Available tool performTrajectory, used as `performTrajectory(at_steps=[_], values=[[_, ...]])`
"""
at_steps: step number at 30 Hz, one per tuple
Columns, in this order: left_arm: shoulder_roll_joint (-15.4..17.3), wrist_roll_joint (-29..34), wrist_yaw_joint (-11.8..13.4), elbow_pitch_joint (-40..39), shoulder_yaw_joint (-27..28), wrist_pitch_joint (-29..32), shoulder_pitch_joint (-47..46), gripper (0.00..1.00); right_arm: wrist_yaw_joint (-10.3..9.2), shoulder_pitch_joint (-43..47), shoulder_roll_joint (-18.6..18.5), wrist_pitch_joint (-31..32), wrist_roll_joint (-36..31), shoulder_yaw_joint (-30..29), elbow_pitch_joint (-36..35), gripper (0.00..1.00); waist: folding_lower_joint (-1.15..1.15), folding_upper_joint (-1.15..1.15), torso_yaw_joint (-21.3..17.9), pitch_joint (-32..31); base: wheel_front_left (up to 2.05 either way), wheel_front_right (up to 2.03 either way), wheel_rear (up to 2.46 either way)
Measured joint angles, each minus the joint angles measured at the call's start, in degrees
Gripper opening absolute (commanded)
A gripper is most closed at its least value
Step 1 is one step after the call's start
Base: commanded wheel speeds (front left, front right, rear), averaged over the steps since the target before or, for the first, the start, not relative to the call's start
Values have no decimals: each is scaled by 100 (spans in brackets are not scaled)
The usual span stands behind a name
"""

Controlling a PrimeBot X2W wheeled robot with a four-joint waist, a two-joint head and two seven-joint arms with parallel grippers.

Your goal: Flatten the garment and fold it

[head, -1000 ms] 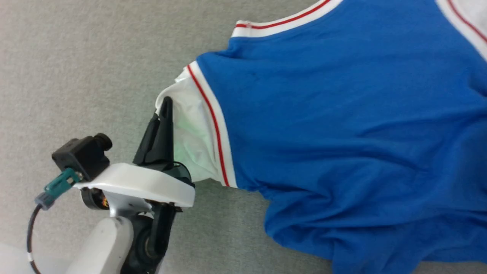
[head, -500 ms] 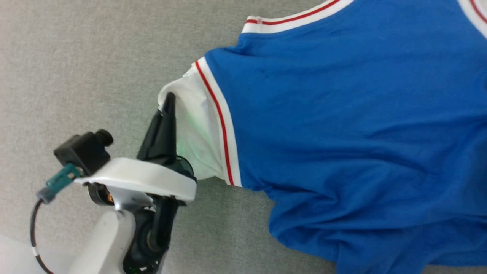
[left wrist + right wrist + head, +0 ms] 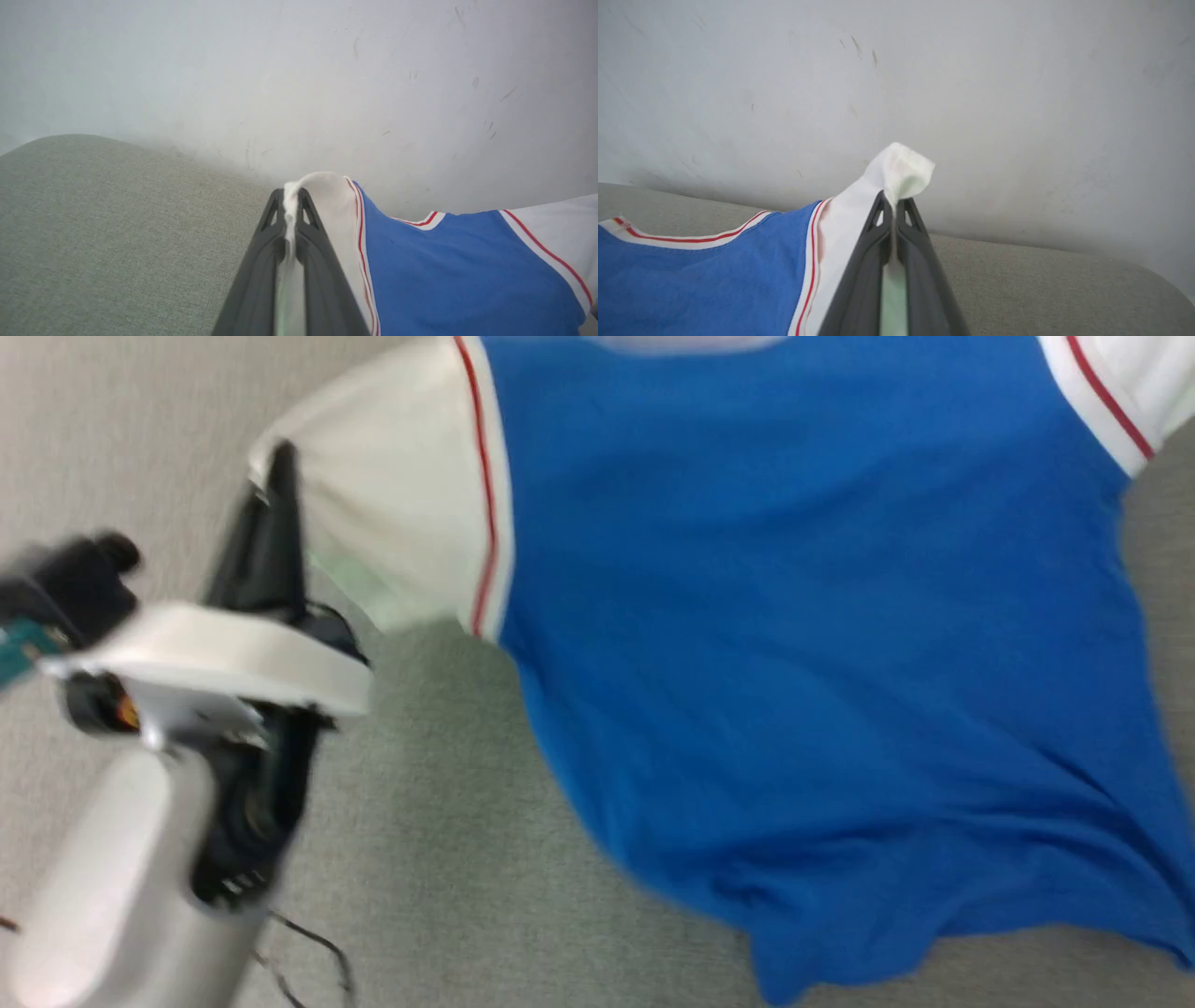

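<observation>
The garment point(image 3: 794, 644), a bright blue T-shirt with white red-striped sleeves, spreads over the grey fabric surface in the blurred head view. My left gripper point(image 3: 280, 462) is shut on the edge of its left white sleeve point(image 3: 392, 513) at the upper left. In the left wrist view that gripper point(image 3: 291, 193) pinches the white sleeve hem, with the garment point(image 3: 448, 275) trailing to the right. In the right wrist view my right gripper point(image 3: 893, 198) is shut on the other white sleeve point(image 3: 901, 170), and the garment point(image 3: 700, 284) runs off to the left.
A grey woven surface point(image 3: 439, 859) lies under the shirt. A pale scuffed wall point(image 3: 299, 70) rises behind it in both wrist views. A thin dark cable point(image 3: 317, 952) hangs by my left forearm.
The head view has shifted and blurred. My left gripper has pulled the white sleeve up and to the left, and the sleeve now lies stretched out wider; the shirt's right sleeve has come into view.
</observation>
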Motion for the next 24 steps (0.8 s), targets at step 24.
performTrajectory(at_steps=[24], values=[[1096, -347, 82, -646, 120, 2071, -1330, 0, 0, 706, 438, 1717, 1340, -133, -2519, 0, -1, 0, -1828, -1883, 0, 0, 0]])
